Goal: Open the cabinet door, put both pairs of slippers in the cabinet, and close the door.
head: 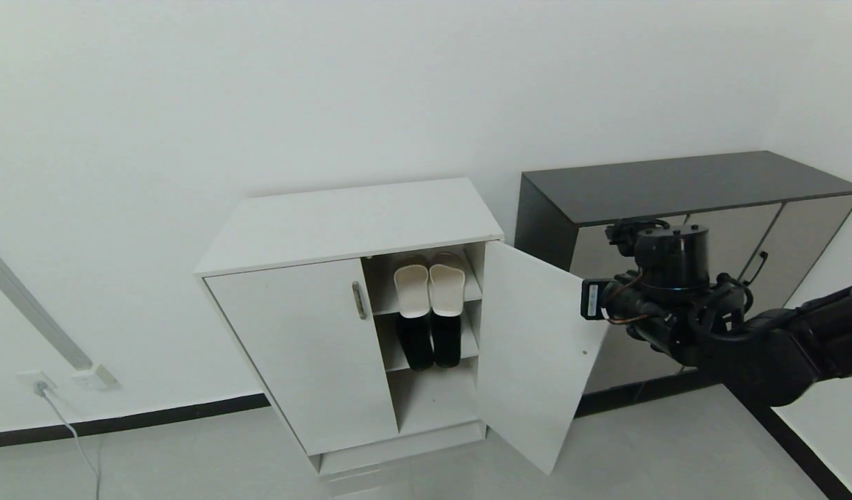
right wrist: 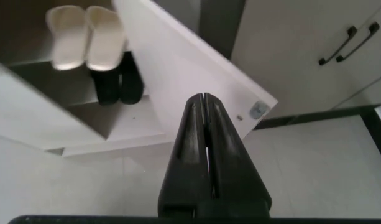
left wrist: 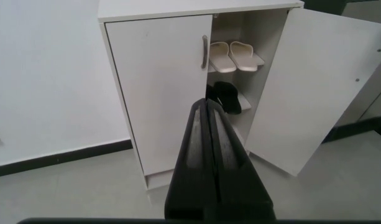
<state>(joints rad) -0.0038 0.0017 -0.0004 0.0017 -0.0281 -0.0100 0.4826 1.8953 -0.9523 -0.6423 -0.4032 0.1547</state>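
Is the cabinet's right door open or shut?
Open: the right door stands swung out, showing white slippers and black slippers inside.

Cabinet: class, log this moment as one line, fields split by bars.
right door open | white slippers upper shelf | black slippers shelf below | right gripper shut, by door | left gripper shut

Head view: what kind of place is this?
Probably a home-style entryway, or a mock-up of one: a white shoe cabinet against a bare wall, one door open, white slippers and black slippers on its shelves, and a dark sideboard beside it.
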